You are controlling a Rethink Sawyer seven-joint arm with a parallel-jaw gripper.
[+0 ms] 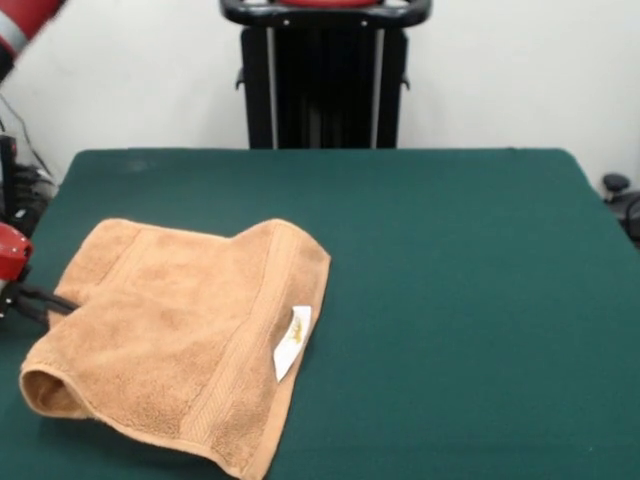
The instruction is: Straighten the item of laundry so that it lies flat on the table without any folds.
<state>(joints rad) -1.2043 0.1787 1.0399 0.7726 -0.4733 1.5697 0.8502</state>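
The orange-tan terry towel [185, 335] sits in the lower left of the frame on the green table [470, 300], not flat: its lower-left corner is rolled under and its top edge dips. The white label [292, 342] lies by the right band stripe. A red and black arm part [12, 262] touches the towel's left edge; gripper closed

The towel [185, 335] lies on the table [450, 300], toward its near left part, with its near corner reaching the picture's bottom edge. Its label [292, 342] sits at the towel's right edge. The towel's near left corner is rolled under itself. The pedestal [325, 75] stands behind the table's far edge, about mid-width. The table's right edge is well apart from the towel.
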